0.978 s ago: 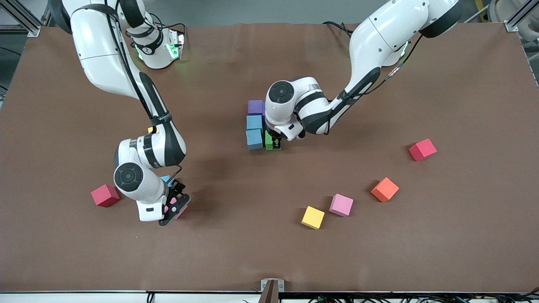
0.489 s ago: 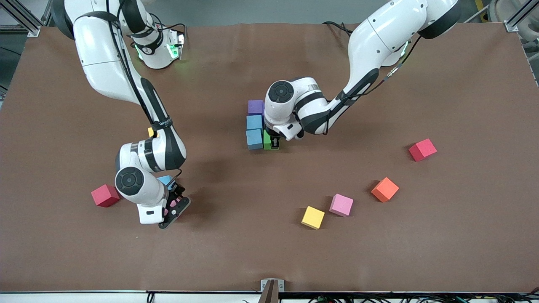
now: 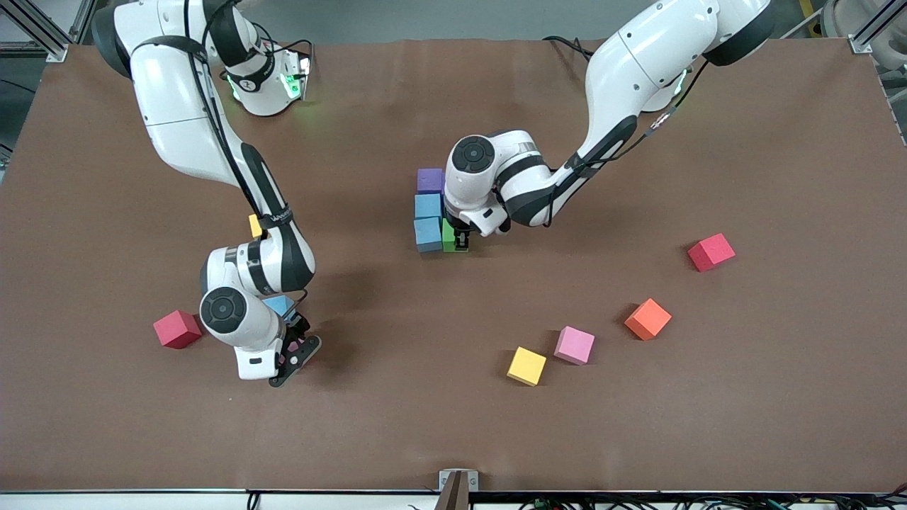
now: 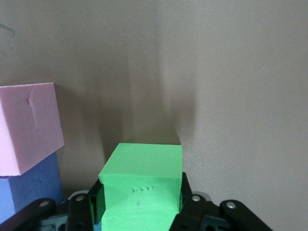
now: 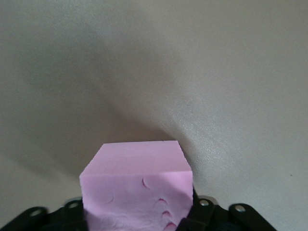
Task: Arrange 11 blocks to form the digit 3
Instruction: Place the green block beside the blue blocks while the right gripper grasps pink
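On the brown worktop (image 3: 744, 397), our left hand (image 3: 461, 243) is gripping the green foam cube (image 4: 142, 179) against two blue cubes (image 3: 428, 219) and a purple one (image 3: 429, 180). At seven o'clock from them, our right hand (image 3: 289, 358) is closing on a pink foam cube (image 5: 137, 190).

pink block (image 5: 136, 185) between gripper fingers (image 5: 202, 214)

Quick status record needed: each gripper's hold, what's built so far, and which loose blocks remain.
left gripper: shut on green block, beside the cluster
right gripper: closing on pink block, at table level
cluster: purple block, two blue blocks, green block
loose blocks: two yellow blocks, second pink block, orange block, blue block
red cubes: two, unused
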Controlling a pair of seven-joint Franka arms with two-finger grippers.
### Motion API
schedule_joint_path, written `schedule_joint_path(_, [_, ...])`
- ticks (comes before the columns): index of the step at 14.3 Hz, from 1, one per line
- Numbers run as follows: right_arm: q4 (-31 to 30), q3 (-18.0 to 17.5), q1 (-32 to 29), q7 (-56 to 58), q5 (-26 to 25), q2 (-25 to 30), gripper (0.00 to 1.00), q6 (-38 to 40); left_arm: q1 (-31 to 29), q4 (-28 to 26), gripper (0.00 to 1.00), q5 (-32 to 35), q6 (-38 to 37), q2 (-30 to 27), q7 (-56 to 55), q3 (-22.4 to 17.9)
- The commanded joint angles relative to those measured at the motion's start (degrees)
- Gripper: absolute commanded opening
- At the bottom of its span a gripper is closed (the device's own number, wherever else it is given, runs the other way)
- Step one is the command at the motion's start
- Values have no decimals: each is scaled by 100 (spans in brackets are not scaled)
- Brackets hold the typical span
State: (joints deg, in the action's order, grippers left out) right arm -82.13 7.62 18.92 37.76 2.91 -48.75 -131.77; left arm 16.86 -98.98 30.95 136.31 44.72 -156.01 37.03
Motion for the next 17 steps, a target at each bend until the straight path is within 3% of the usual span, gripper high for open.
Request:
schedule_joint_path(1, [110,-86,-37,-32,305,-47,23,72,72,37,29,166,203,186,-334,-38])
schedule_joint_path(3, [127,-94,-2,-93,368,-20,20,177,63,46,53,157,203,186,-334,-38])
schedule_joint_path(4, [188,-94,15,-267,385,-3,20,308,63,55,83,157,203,186,-282,-38])
schedule_joint_path(5, [258,-103,59,-539,386,23,20,527,37,72,100,166,195,177,-264,-38])
schedule_joint_path(7, [329,-103,243,-1249,386,102,21,950,2,81,100,166,142,116,-246,-38])
schedule_joint_path(14, [215,-112,955,-3674,403,138,21,978,-121,81,100,139,-631,-665,-194,261])
schedule_joint_path(17, [197,-112,1333,-4644,490,120,21,925,-646,90,100,78,-964,-939,130,804])
